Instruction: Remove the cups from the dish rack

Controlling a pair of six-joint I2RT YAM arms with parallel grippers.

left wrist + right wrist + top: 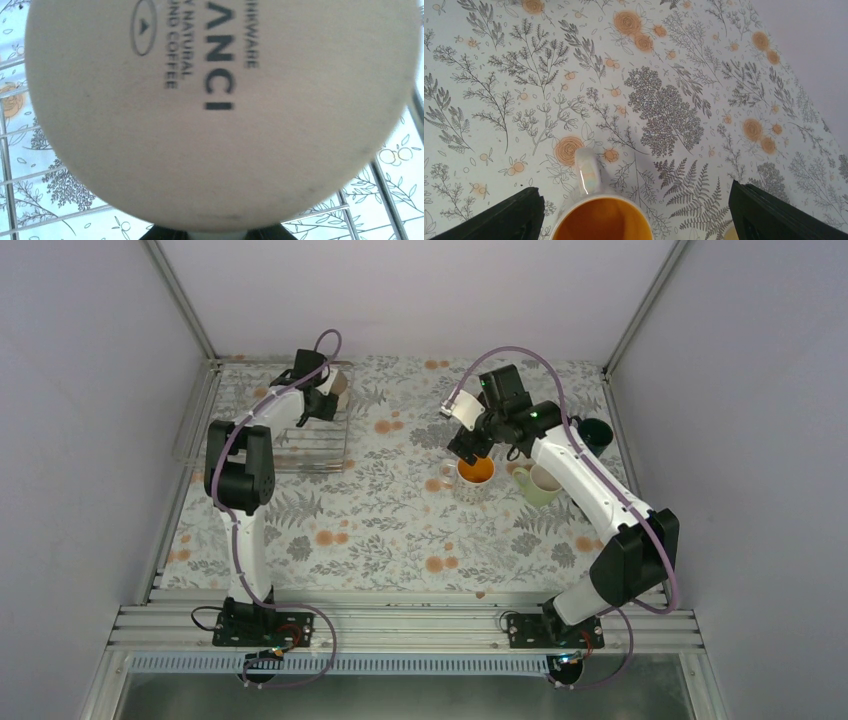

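So the right gripper (634, 189) is spread wide with nothing in it. The patterned mug (601, 220) sits upright straight under it between the fingers, orange inside, handle pointing away from the wrist. Off to its right there's a pale green mug (540, 483), then a dark green mug (597, 430) further out. The left gripper (318, 398) is over the rack (310, 445). A cream mug (220, 110) fills its camera with its printed bottom, so honestly can't tell its grip.
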